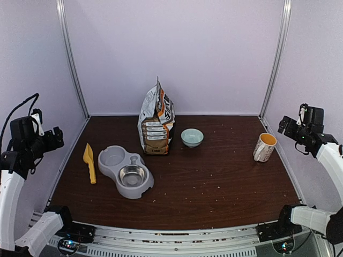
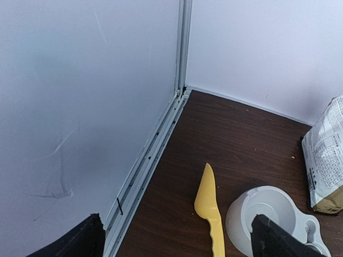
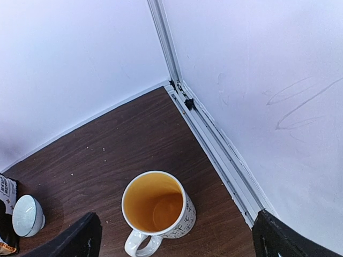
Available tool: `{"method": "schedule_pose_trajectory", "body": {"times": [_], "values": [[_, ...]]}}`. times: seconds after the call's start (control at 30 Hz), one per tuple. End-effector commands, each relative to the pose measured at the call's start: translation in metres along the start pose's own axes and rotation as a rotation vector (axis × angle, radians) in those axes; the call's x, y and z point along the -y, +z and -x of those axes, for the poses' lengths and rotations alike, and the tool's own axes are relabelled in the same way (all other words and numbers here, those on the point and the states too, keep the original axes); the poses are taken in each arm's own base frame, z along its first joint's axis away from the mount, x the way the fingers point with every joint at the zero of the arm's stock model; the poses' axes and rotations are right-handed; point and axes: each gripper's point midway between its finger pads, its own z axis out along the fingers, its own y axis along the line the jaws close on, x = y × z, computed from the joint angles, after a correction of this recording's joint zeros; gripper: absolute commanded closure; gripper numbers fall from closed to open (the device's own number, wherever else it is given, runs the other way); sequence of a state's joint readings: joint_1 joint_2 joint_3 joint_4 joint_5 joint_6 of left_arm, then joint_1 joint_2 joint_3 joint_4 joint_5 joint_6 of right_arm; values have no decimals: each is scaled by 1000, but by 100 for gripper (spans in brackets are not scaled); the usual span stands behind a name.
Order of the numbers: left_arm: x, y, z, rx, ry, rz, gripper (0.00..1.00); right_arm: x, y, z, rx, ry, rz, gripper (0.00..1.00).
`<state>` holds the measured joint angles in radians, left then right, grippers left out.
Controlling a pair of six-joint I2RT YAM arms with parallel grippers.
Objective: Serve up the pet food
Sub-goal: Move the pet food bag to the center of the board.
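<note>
Left gripper (image 1: 56,138) and right gripper (image 1: 283,125) hang at the table's sides, jaws fully spread, nothing held. Pet food not visible; printed bag (image 1: 156,120) stands upright mid-back. Just beside it: pale bowl (image 1: 192,137); to its front left, grey double feeder (image 1: 126,171); far left, yellow scoop (image 1: 89,162). Mug (image 1: 265,147) far right. Dark wood table (image 1: 225,182), crumb-speckled; white walls.
</note>
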<state>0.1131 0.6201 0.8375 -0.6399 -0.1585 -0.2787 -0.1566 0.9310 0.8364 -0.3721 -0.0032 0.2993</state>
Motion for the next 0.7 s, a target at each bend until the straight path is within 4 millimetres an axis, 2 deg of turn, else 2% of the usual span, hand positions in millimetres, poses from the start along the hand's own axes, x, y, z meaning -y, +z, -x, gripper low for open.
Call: {"method": "schedule_pose_trajectory", "body": {"times": [0.0,0.07,0.17,0.3,0.37,0.57,0.67], "values": [[2,6,8,19,1,-2,2,-6,-5,18,122,59,51,0],[3,7,11,19,6,-7,2,-8,-7,20,125,88,65,0],[10,6,13,18,-41,-44,2,-21,-9,19,95,87,130,0],[43,7,19,-8,-117,-185,2,-42,-17,14,69,62,199,0],[67,4,27,-16,-101,-219,2,-57,-22,9,45,48,255,0],[197,-23,39,-54,14,-429,2,-105,-32,-12,-11,18,368,0],[268,-27,31,-108,89,-506,2,-129,-36,-23,-42,5,411,0]]}}
